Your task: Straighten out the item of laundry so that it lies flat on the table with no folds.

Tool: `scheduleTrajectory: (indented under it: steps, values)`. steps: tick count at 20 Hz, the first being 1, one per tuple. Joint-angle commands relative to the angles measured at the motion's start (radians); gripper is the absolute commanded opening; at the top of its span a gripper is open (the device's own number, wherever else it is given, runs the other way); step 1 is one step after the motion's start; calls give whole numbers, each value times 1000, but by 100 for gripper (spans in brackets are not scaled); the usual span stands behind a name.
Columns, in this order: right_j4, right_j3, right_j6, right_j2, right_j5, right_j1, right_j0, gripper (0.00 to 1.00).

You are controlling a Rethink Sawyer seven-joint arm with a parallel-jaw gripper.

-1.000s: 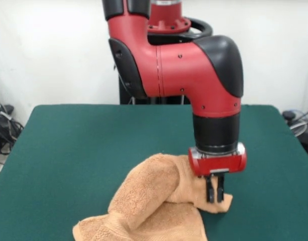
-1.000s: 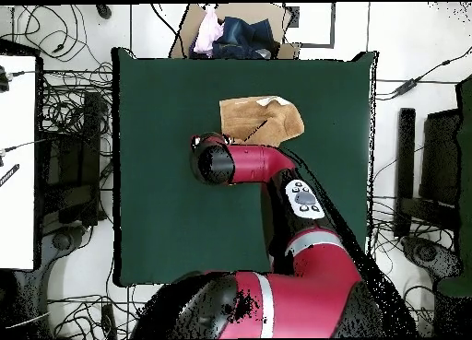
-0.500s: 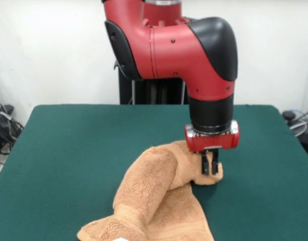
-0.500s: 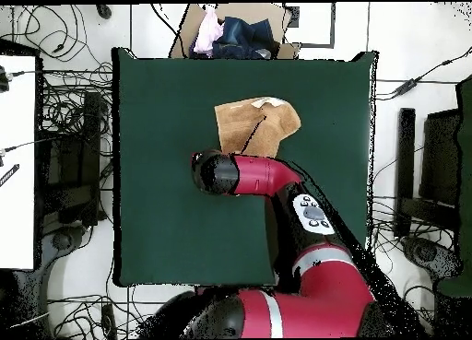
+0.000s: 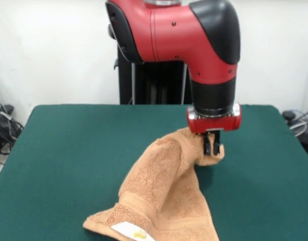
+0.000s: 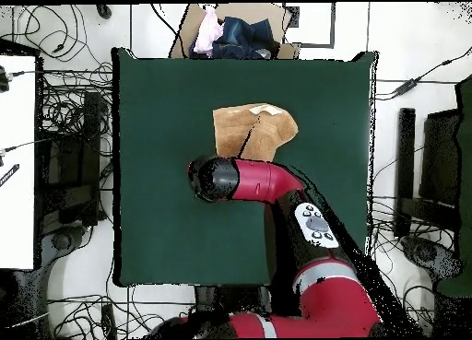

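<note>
The peach-orange terry towel (image 5: 164, 196) lies rumpled on the green table (image 5: 68, 150), one corner lifted off the cloth. My gripper (image 5: 212, 146) is shut on that raised corner, right of the picture's middle in the front view. From the corner the towel slopes down to the front edge, where a white label with a yellow mark (image 5: 131, 232) shows. In the overhead view the towel (image 6: 251, 129) sits above the table's middle, and my arm's head (image 6: 214, 179) hides the gripper.
A cardboard box with clothes (image 6: 235, 34) stands past the table's top edge in the overhead view. Cables (image 6: 69, 134) crowd the floor on both sides. Open green felt (image 5: 264, 165) surrounds the towel left, right and behind.
My gripper has risen and drawn back toward the pedestal with the towel's corner in it. The towel has stretched out behind it and its label has come into sight.
</note>
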Motion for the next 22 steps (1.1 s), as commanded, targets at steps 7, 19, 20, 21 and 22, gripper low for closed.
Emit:
scheduleTrajectory:
  steps: [7,19,20,21,22]
  values:
    - [73,87,135,-25,211,-94,-46,0]
    - [48,238,120,8,103,-115,-114,0]
    - [48,247,126,8,98,-118,-114,0]
    - [49,243,128,9,100,-116,-115,0]
    - [51,251,131,10,96,-118,-116,0]
